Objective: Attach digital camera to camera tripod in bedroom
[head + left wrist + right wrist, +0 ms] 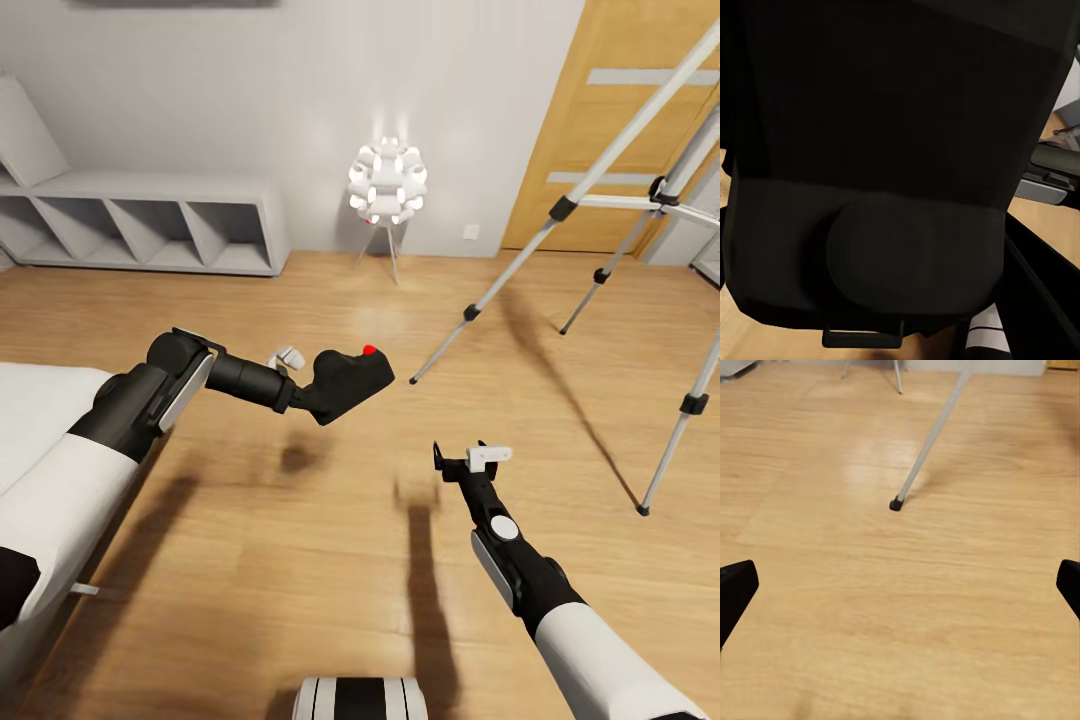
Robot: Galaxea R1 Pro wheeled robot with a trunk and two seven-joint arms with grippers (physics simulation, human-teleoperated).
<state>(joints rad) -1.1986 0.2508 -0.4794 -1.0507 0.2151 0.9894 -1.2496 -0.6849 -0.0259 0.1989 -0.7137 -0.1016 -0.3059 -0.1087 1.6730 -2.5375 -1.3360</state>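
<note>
The digital camera (355, 378), matte black with a red button on top, hangs above the plank floor with my left gripper (312, 396) shut on it. Its dark body (892, 150) and stubby lens sit right against the left wrist view. The camera tripod (560, 210) stands at the right, its silver legs spread wide, its head out of frame. My right gripper (462, 456) is open and holds nothing, low over the floor. In the right wrist view its fingertips (735, 585) stand far apart, with one tripod leg (926, 446) and its black foot ahead.
A white flower-shaped lamp (388, 180) on thin legs stands by the back wall. Grey cube shelving (150, 225) runs along the back wall, left of the lamp, and a wooden door (620, 120) is behind the tripod. A bed corner (40, 410) lies at my left.
</note>
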